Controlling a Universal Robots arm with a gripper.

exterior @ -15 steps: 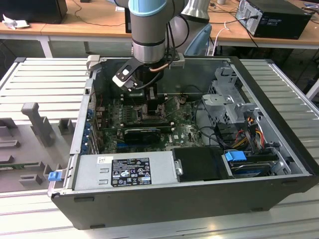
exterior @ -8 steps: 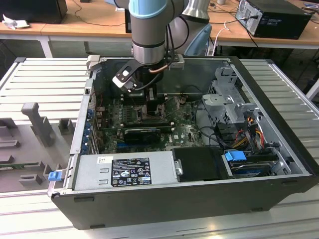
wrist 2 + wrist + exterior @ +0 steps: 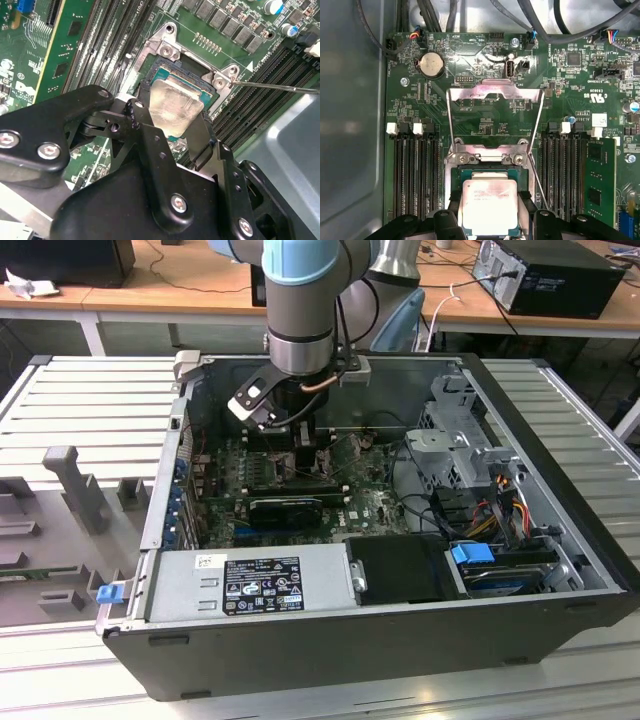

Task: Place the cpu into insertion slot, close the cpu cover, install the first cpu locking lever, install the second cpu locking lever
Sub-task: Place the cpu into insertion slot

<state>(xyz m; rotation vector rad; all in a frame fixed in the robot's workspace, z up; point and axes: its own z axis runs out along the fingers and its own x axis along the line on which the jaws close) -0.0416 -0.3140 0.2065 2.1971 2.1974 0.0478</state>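
The hand (image 3: pixel 490 198) grips the cpu (image 3: pixel 489 210) by opposite edges over the insertion slot (image 3: pixel 485 173). Judged light, rigid, fragile: hold edges only, level.

Losing the near half of the cpu (image 3: pixel 177 105) under the gripper (image 3: pixel 171 119) in the second wrist view, and most of the insertion slot (image 3: pixel 167 64) around the cpu with it. Can't follow the thin locking lever (image 3: pixel 280 87) out past the cpu, cut at the picture's edge. In the first wrist view, chopping off the gripper's body just below the cpu. Can't tell seated or hovering. In the exterior view, burying the cpu behind the arm (image 3: pixel 300 330). Too small to sort the motherboard (image 3: pixel 370 505) parts around it.
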